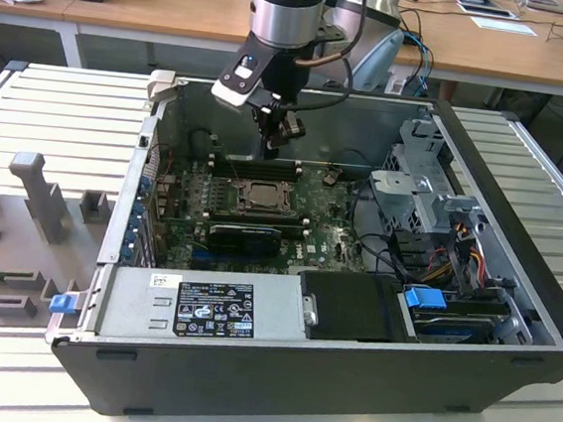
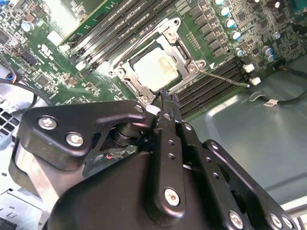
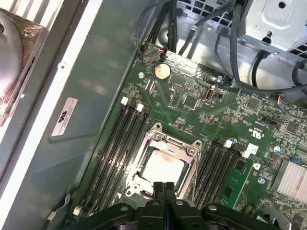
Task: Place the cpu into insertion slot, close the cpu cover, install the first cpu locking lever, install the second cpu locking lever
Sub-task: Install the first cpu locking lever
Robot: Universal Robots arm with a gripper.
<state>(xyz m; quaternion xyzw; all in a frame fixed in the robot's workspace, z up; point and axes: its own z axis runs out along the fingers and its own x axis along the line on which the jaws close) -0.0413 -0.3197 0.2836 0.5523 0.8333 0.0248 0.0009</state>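
Note:
The cpu (image 3: 163, 167) shows its pale square face inside the insertion slot (image 3: 142, 183) on the green motherboard. The silver cpu cover (image 3: 165, 140) lies flat around it, framing the chip. In the second wrist view the cpu (image 2: 156, 67) sits in the cover (image 2: 128, 80), and a thin metal lever (image 2: 225, 78) sticks out from one socket corner over the memory slots. My gripper (image 3: 163, 186) hangs just above the socket's edge, its fingers (image 2: 169, 115) pressed together with nothing between them. In the exterior view the gripper (image 1: 270, 150) hovers over the socket (image 1: 260, 197) inside the open case.
Long black memory slots (image 3: 117, 143) flank the socket on both sides. The case wall (image 3: 86, 96) rises close by, and cable bundles (image 3: 240, 57) run under a metal drive cage (image 1: 423, 190). A power supply (image 1: 202, 308) fills the case front.

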